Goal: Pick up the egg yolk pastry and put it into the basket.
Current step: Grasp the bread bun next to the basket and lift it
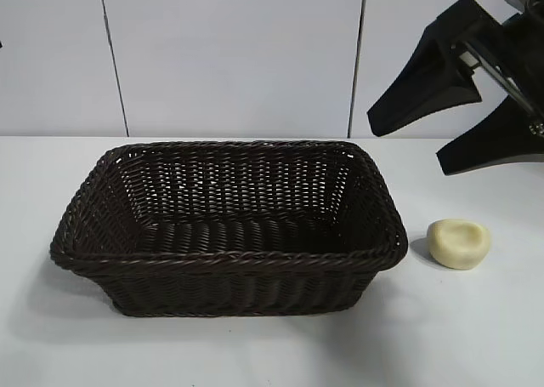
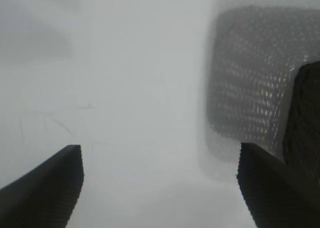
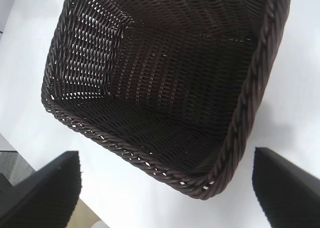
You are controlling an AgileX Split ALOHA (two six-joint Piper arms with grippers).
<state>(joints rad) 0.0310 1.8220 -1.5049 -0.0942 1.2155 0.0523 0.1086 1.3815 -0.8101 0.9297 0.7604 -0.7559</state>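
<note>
The basket (image 1: 225, 259) is dark brown woven wicker, rough and ribbed, with a braided rim that catches a faint sheen; light shows through gaps in its weave. The egg yolk pastry (image 1: 459, 243) looks pale yellow, smooth and matt. The worktop (image 1: 476, 336) is a white, smooth, matt surface. The right end effector (image 1: 476, 106) looks like matt black plastic.

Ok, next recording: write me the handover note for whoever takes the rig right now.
Right gripper: open, empty, raised above the table behind the small pale yellow dome-shaped egg yolk pastry.
Left gripper: open, empty, seen only by its own wrist camera, over bare table beside the basket.
Pastry lies on the white table, apart from the large dark brown woven wicker basket, off its right end.
Done: nothing; the basket holds nothing.
Left: grasp the pastry, put it into the basket.
</note>
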